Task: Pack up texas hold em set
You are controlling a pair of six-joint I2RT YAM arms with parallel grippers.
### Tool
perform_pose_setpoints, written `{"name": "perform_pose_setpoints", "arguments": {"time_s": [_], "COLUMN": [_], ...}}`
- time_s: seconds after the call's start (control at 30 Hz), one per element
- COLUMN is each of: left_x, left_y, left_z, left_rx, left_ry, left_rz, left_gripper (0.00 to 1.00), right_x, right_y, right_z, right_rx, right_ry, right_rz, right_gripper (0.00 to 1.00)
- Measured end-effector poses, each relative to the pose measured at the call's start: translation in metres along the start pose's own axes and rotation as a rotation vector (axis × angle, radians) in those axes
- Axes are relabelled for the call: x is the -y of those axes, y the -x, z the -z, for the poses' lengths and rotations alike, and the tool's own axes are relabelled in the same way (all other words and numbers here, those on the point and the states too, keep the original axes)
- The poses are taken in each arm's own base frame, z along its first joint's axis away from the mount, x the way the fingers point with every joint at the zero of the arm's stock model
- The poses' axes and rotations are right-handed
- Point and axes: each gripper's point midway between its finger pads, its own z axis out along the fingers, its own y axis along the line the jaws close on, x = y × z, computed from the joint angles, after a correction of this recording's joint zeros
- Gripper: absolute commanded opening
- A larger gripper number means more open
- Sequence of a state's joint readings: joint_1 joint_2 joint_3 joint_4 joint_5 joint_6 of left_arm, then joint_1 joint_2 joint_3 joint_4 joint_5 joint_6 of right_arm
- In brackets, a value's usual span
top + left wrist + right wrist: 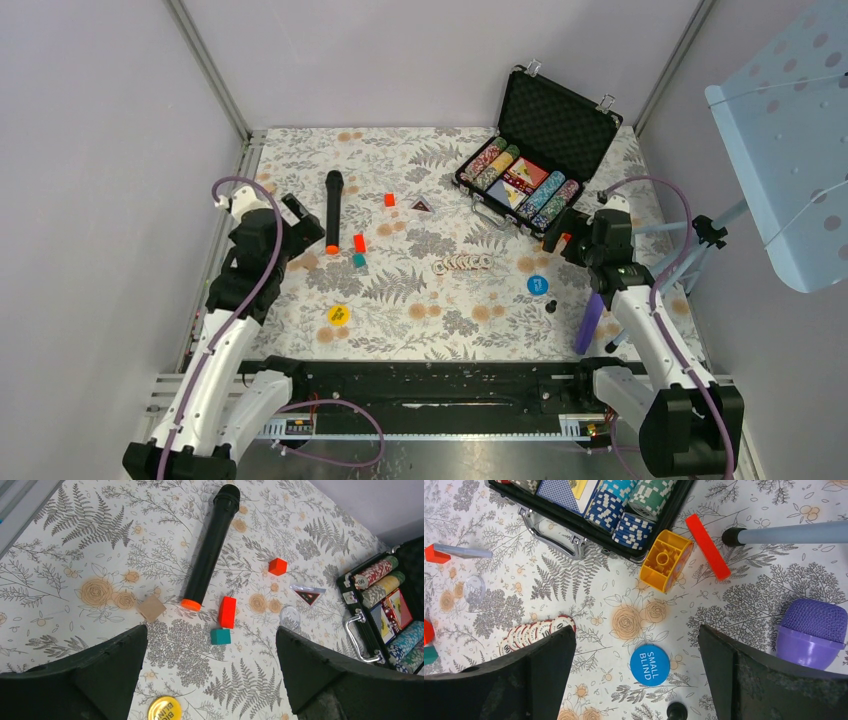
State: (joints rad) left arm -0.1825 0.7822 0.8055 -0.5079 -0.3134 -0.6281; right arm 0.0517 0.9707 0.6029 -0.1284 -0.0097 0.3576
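The black briefcase (560, 105) stands open at the back right, with rows of striped chips (492, 163) and card decks (520, 180) inside. Its handle (549, 535) faces the table's middle. A row of loose chips (462, 263) lies mid-table and shows by my right gripper's left finger (531, 632). The blue "small blind" button (650, 665) lies on the table near my open, empty right gripper (635, 635). The yellow button (164, 710) lies below my open, empty left gripper (212, 650). A clear round button (290, 617) lies near the case.
A black microphone with an orange end (210, 545), red blocks (227, 612), a teal block (220, 636) and a wooden cube (151, 609) lie on the left. A yellow brick (666, 560), a red stick (707, 546), a tripod leg (789, 532) and a purple microphone (811, 630) are on the right.
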Motion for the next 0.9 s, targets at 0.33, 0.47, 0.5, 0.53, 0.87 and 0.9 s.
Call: {"name": "perform_pose_setpoints", "arguments": {"time_s": [0.33,0.47,0.5,0.53,0.87,0.9], "left_x": [0.006,0.01,0.012,0.012,0.013,0.013], "left_y": [-0.007,-0.013,-0.014,-0.014,-0.016,-0.016], "left_z": [0.016,0.018,0.019,0.019,0.022,0.023], "left_rx": [-0.074,-0.1,-0.105,-0.108,-0.108,-0.107], "left_ry": [-0.079,-0.125,-0.136,-0.143,-0.173,-0.174], "left_rz": [-0.146,-0.208,-0.218,-0.225,-0.274,-0.275], "left_gripper": [0.99,0.99,0.99,0.99,0.99,0.99], "right_x": [-0.016,-0.036,-0.044,-0.051,-0.093,-0.096], "right_y": [-0.003,0.005,0.007,0.009,0.009,0.009], "right_z": [0.002,-0.001,-0.003,-0.004,-0.012,-0.012], "right_rx": [-0.065,-0.081,-0.085,-0.089,-0.122,-0.122], "right_ry": [0.07,0.114,0.13,0.143,0.207,0.213], "right_rz": [0.011,0.05,0.068,0.084,0.225,0.238], "right_gripper": [0.93,0.93,0.92,0.92,0.88,0.88]}}
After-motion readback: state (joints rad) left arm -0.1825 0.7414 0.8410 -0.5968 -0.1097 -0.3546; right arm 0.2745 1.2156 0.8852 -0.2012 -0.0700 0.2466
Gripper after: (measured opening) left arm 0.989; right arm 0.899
